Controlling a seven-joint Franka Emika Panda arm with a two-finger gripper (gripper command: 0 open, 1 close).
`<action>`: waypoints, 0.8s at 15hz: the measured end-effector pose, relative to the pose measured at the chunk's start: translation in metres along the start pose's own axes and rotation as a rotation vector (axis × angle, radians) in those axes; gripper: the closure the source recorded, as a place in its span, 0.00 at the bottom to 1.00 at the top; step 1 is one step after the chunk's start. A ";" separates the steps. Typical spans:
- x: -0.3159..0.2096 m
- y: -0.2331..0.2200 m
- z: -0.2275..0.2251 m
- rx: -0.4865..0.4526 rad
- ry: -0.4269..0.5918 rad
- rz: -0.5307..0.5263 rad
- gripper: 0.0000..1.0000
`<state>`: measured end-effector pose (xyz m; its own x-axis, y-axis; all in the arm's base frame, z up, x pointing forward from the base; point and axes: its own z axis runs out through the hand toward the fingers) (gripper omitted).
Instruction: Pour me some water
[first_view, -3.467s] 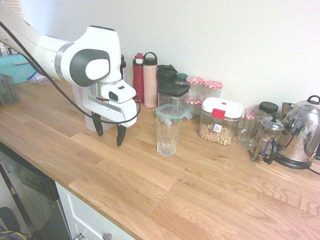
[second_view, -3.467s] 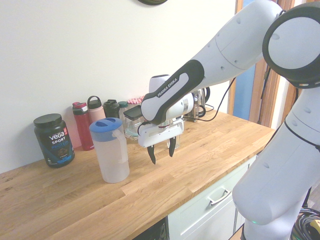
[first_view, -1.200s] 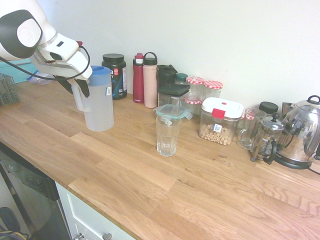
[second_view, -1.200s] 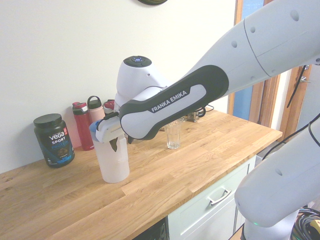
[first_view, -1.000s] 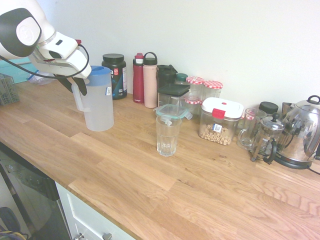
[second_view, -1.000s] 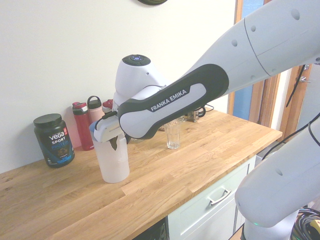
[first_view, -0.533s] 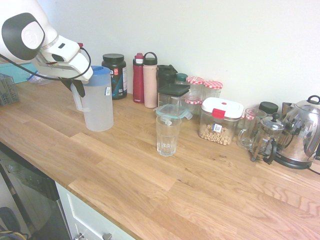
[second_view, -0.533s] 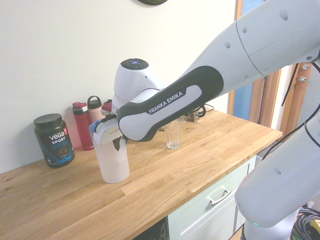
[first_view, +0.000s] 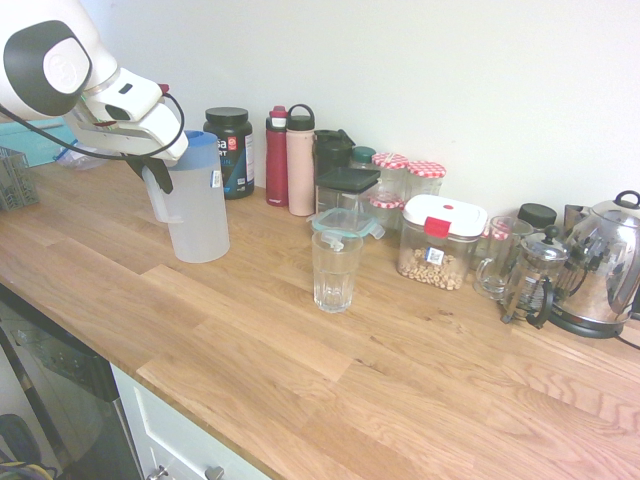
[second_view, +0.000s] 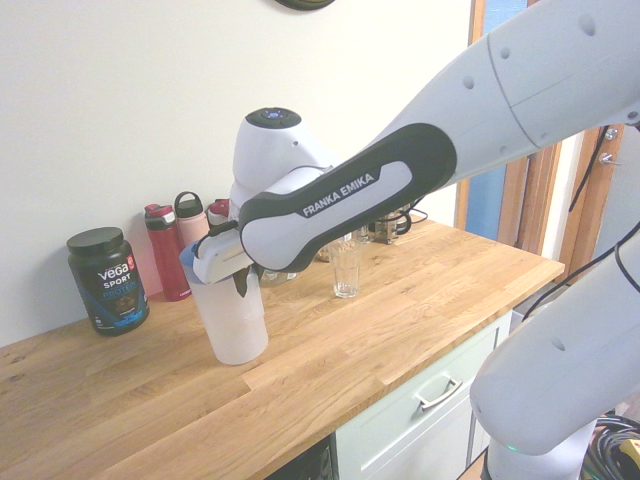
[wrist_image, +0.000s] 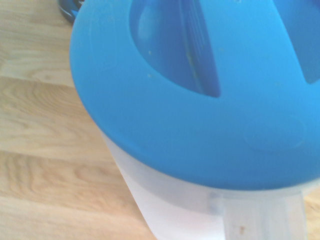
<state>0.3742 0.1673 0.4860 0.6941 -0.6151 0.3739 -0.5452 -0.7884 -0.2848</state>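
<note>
From the first exterior view's left, over the wooden surface (first_view: 250, 350) by a pale wall (first_view: 350, 60), my arm (first_view: 75, 75) slants down, jaws narrow, gripping the handle (first_view: 160, 200) of the slightly tilted pitcher (first_view: 200, 215); water inside is unclear. Then bottles (first_view: 300, 165), the upright glass (first_view: 335, 275), a kettle (first_view: 603, 265).

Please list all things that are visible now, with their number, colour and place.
Pitcher: 1, frosted with blue lid, on the counter's left part, handle in the claw
Drinking glass: 1, clear, mid-counter
Black tub: 1, behind pitcher
Bottles: 2, red and pink, near wall
Red-checked lidded jars: at least 2, clear, by wall
Cereal container: 1, clear, white lid, right of glass
Glass mug: 1, clear, beside French press
French press: 1, clear and metallic, beside kettle
Kettle: 1, silver, far right
Counter: 1, wooden
Arm: 1, white and dark grey, over counter
Claw: 1, dark fingers, closed on handle
</note>
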 end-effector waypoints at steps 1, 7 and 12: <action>0.003 0.005 -0.011 -0.006 -0.001 0.010 1.00; 0.006 0.081 -0.078 -0.033 -0.030 0.073 1.00; -0.002 0.153 -0.123 -0.071 -0.035 0.106 1.00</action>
<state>0.2319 0.0488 0.5500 0.6459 -0.6959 0.3139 -0.6475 -0.7172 -0.2575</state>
